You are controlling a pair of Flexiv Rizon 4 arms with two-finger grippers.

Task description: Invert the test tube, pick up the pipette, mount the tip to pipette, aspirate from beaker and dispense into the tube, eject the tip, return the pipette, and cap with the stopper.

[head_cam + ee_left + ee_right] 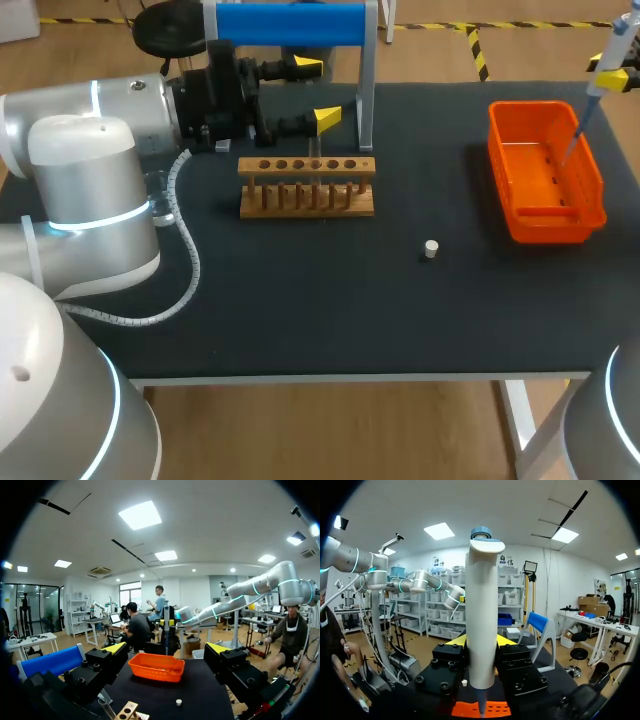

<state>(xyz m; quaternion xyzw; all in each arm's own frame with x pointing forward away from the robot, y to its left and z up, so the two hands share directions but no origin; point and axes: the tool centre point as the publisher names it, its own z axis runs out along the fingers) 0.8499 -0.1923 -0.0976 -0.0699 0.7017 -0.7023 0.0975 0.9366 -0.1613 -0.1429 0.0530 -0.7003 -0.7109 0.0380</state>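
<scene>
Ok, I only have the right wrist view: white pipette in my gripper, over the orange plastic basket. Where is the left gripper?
Observer: The left gripper is open and empty, on the far side of the wooden test tube rack.
Operator: And the stopper?
Observer: The small white stopper lies on the black tabletop, apart from the rack, between it and the orange plastic basket.
Operator: Where over the basket is my tip?
Observer: From above, the white pipette has its thin tip over the basket's right half.
</scene>
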